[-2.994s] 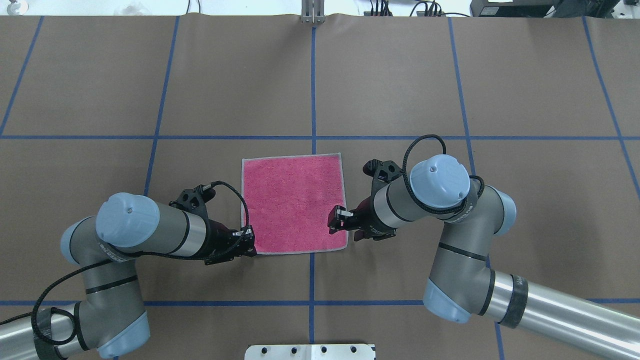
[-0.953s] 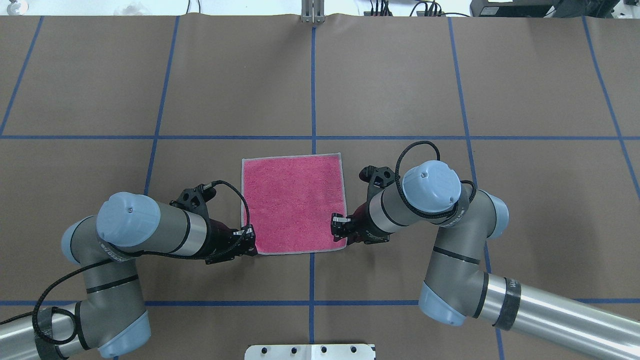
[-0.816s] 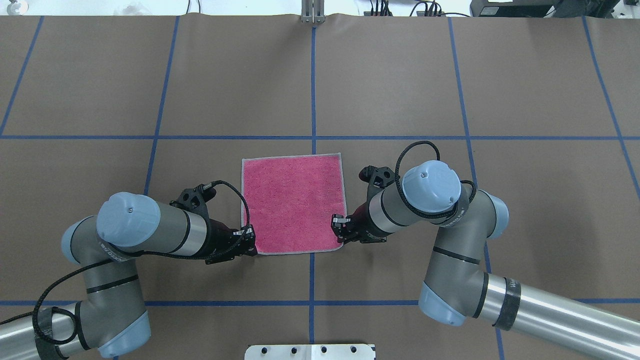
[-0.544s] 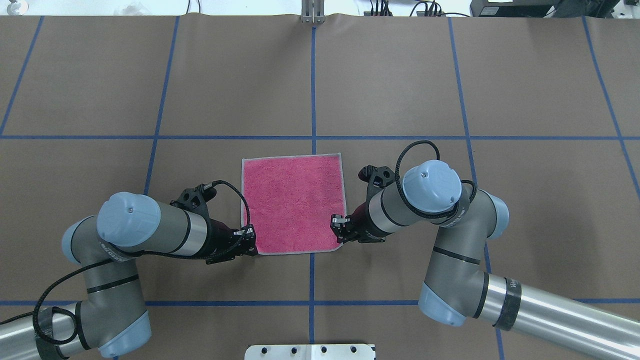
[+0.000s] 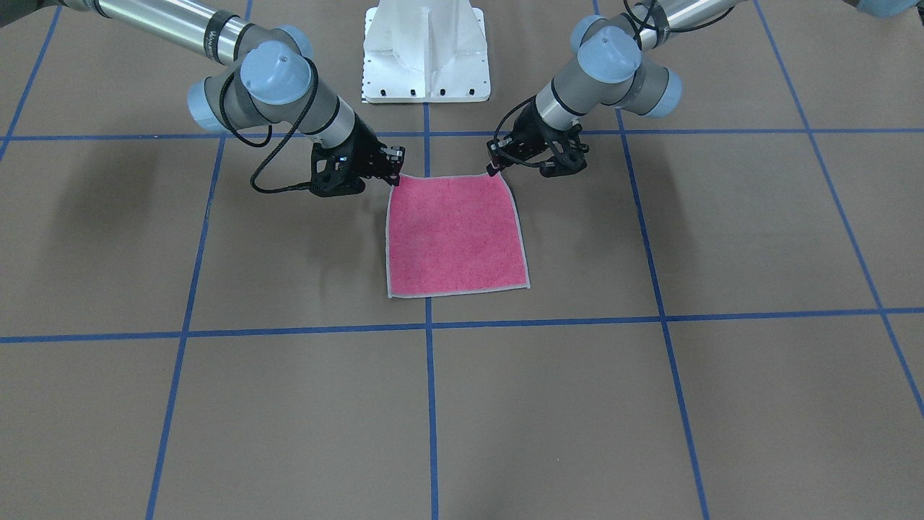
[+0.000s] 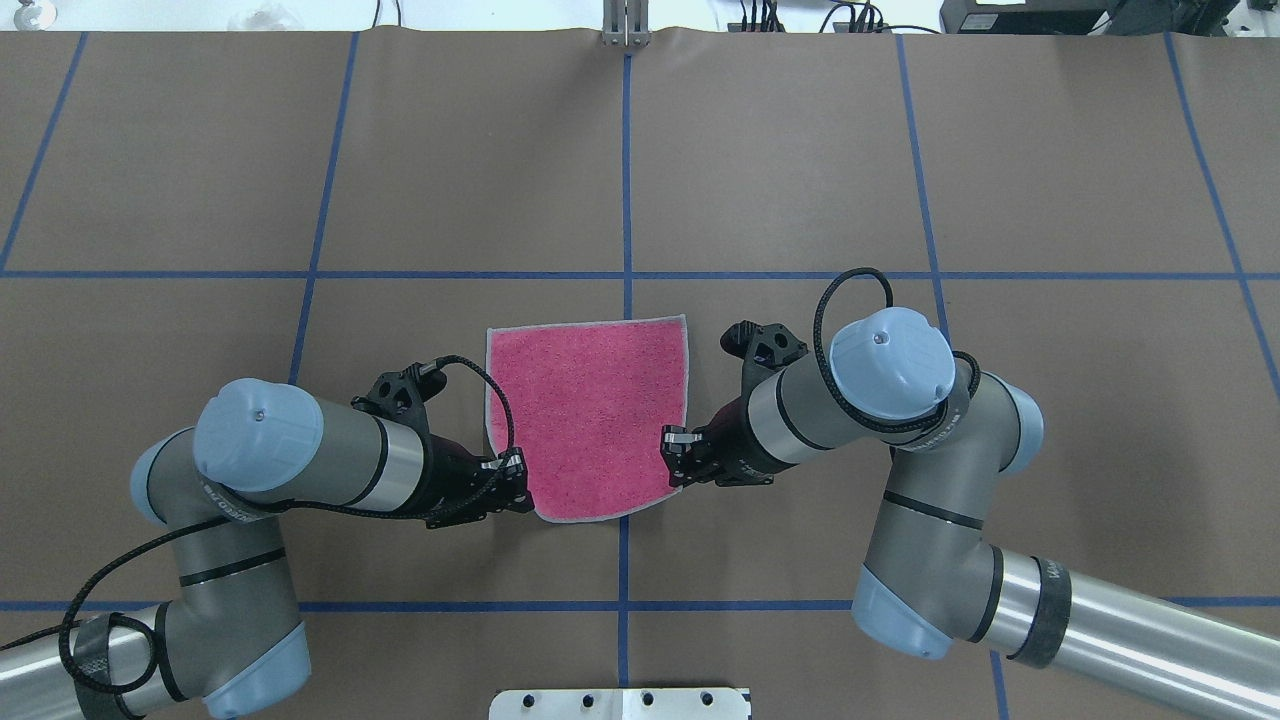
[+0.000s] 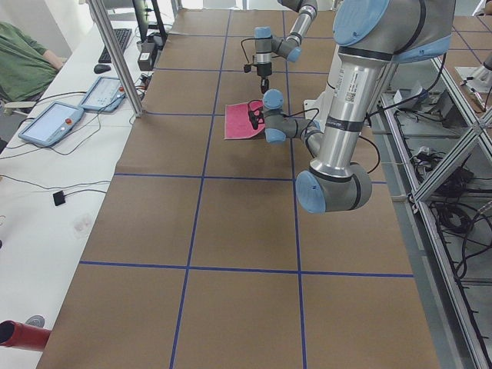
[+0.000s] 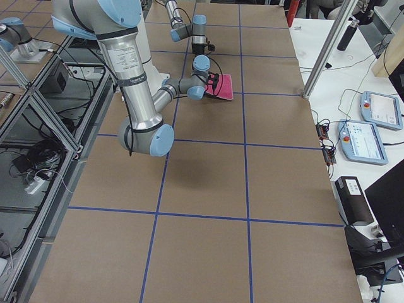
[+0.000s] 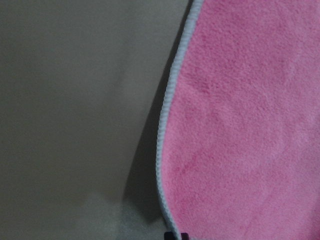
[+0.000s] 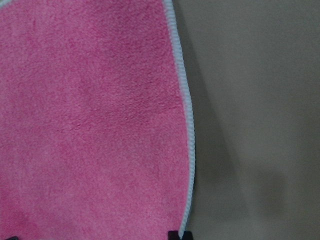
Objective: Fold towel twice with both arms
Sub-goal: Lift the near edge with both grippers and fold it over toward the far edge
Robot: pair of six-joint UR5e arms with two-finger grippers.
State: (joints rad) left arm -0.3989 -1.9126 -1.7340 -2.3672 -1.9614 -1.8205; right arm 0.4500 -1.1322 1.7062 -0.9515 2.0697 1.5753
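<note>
Both arms were down at the towel point(image 6: 590, 420), which sat pink face up just below the middle of the overhead view, on the brown table point(image 6: 800, 150), right across a blue tape line point(image 6: 626, 180) that ran up the frame. The left gripper point(image 6: 516, 480) reached in from the lower left, clamped on the towel's lower-left corner. The right gripper point(image 6: 672, 462) reached in from the lower right, pinched tight on the lower-right corner. Between the two grips the lower edge bowed downward in a curve, and those two corners sat drawn in, narrower than the straight upper edge. The upper part lay flat on the table.

From across the table it was the same scene, mirrored: left gripper point(image 5: 497, 165) at the upper-right corner of the towel point(image 5: 455, 235), right gripper point(image 5: 393, 167) at the upper-left, the white pedestal base point(image 5: 426, 50) at top centre.

In the left wrist view the towel point(image 9: 240, 125) filled the right side, and its light grey border point(image 9: 165, 130) curved down the middle with a dark shadow on the table to its left. In the right wrist view the towel point(image 10: 90, 125) filled the left side, with the border point(image 10: 187, 130) right of centre and shadow beyond it.
</note>
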